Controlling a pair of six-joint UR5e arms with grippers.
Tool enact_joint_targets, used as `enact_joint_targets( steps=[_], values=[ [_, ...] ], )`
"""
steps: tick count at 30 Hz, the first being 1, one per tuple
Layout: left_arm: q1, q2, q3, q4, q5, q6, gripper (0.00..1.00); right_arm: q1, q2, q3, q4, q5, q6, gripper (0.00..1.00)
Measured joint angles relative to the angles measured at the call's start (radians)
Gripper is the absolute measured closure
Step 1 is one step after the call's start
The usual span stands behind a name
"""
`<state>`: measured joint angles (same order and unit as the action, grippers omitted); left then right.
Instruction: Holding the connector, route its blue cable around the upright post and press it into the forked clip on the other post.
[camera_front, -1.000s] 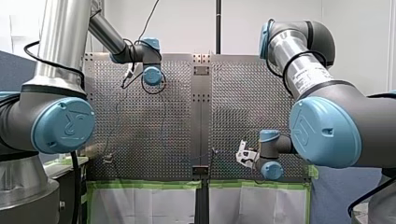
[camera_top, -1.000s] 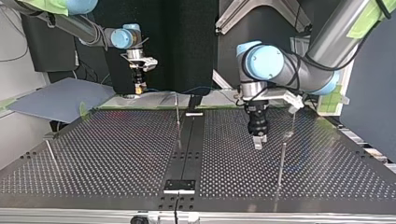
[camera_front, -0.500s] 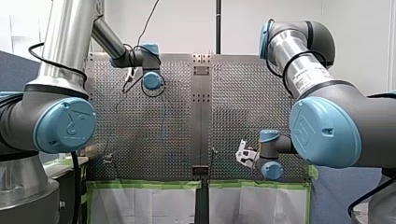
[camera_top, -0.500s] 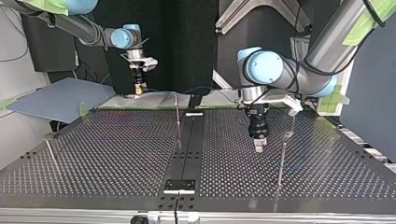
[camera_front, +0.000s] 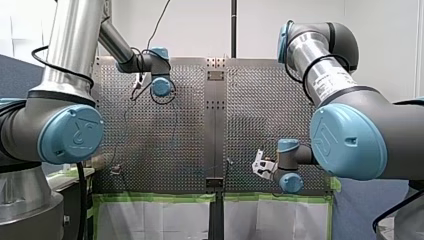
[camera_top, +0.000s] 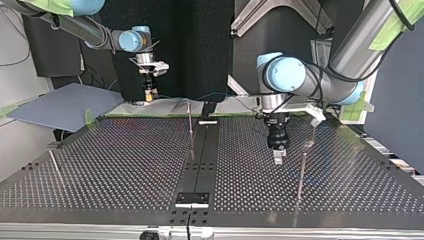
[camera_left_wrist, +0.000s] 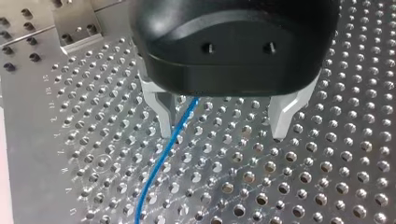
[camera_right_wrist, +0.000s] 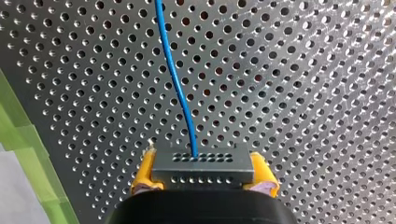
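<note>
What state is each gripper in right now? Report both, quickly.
Left gripper: open, jaws apart, the blue cable passing unclamped between them.
Right gripper: closed, holding the connector.

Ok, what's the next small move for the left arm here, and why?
Probably shut my left gripper on the blue cable. Its fingers stand open with the cable running between them, close beside one finger, while my right gripper already clamps the connector. A grip there would let it guide the cable around the nearby post.
</note>
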<state>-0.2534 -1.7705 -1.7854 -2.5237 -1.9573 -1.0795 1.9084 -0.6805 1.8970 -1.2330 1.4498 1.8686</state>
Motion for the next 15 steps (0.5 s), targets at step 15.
enact_joint_targets(
  steps=[15],
  values=[
    [-0.015, -0.067, -0.016, -0.022, -0.02, 0.0, 0.0, 0.003, 0.0, 0.0, 0.0, 0.0, 0.0, 1.0]
  ],
)
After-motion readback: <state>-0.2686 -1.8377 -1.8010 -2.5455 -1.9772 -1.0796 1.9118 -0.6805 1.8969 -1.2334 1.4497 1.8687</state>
